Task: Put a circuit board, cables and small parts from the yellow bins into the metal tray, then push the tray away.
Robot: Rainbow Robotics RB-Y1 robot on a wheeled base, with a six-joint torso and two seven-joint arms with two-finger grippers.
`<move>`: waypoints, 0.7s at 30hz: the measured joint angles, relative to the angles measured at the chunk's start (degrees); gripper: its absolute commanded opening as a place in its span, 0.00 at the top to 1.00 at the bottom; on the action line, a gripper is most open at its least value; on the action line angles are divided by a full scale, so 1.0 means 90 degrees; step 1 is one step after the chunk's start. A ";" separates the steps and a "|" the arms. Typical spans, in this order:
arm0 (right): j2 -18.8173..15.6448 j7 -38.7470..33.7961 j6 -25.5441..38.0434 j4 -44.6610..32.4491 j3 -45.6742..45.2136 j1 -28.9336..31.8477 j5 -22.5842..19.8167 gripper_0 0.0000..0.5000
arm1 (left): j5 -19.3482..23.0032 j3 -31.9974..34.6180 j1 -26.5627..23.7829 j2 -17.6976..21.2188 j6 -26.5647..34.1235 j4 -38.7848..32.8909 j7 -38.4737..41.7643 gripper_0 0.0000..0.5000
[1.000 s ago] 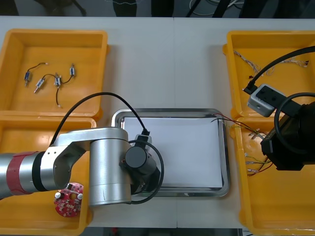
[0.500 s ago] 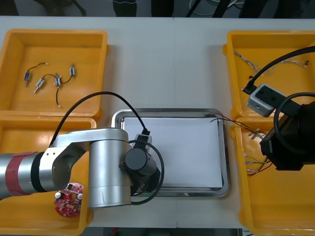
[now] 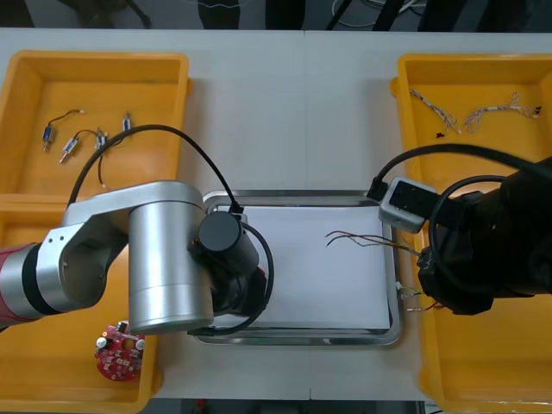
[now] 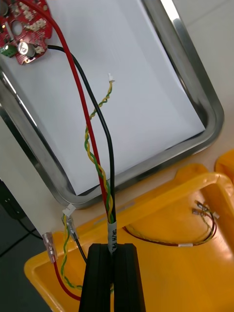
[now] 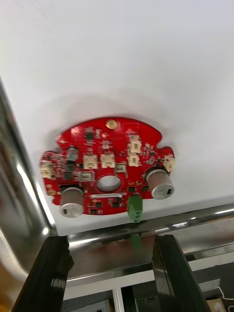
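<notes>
A round red circuit board [image 5: 108,168] lies flat on the white inside of the metal tray [image 5: 146,228], close to its rim. My left gripper [image 5: 109,240] stands open just short of the board, touching nothing. In the front view the left arm [image 3: 164,259] covers the tray's [image 3: 293,195] left end. My right gripper [image 4: 113,247] is shut on a cable [image 4: 100,161] of red, black and twisted yellow-green wires. The cable's free ends [image 3: 354,239] reach over the tray's right part; the circuit board [image 4: 23,29] lies beyond them. The right arm [image 3: 483,250] hangs over the near right bin [image 3: 483,379].
A second red circuit board [image 3: 119,349] lies in the near left bin. The far left bin [image 3: 95,65] holds small metal parts [image 3: 69,147] and a black cable. Twisted cables [image 3: 483,112] lie in the far right bin. More cables [image 4: 195,234] remain in the near right bin.
My left arm has risen a little over the tray's left end. My right arm has moved left with the cable, whose ends now lie over the tray.
</notes>
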 measured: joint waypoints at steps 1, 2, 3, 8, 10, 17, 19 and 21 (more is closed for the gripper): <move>0.0048 0.0260 0.0000 0.0004 0.0116 -0.0040 0.0069 1.00 | 0.0068 0.0126 0.0000 0.0024 0.0076 -0.0029 0.0000 0.00; 0.0092 0.0515 -0.0001 0.0009 0.0209 -0.0069 0.0120 1.00 | 0.0122 0.0242 0.0000 0.0045 0.0141 -0.0062 0.0000 0.00; 0.0140 0.0791 -0.0003 0.0023 0.0301 -0.0095 0.0178 1.00 | 0.0173 0.0363 0.0000 0.0067 0.0215 -0.0091 0.0000 0.00; 0.0327 0.1277 -0.0169 0.0206 0.0821 -0.0293 0.0432 1.00 | 0.0345 0.0988 0.0008 0.0188 0.0436 -0.0189 0.0000 0.00; 0.0394 0.1348 -0.0293 0.0348 0.1044 -0.0408 0.0460 1.00 | 0.0391 0.1238 0.0027 0.0246 0.0468 -0.0209 0.0000 0.00; 0.0773 0.2505 -0.0459 0.0995 0.1460 -0.0574 0.0550 1.00 | 0.0484 0.1942 0.0185 0.0549 0.0593 -0.0263 -0.0003 0.00; 0.0905 0.2515 -0.0460 0.1193 0.1531 -0.0574 0.0609 1.00 | 0.0541 0.2207 0.0298 0.0643 0.0653 -0.0264 -0.0017 0.00; 0.1011 0.2681 -0.0484 0.1380 0.1649 -0.0574 0.0724 1.00 | 0.0664 0.2540 0.0437 0.0736 0.0693 -0.0264 -0.0055 0.00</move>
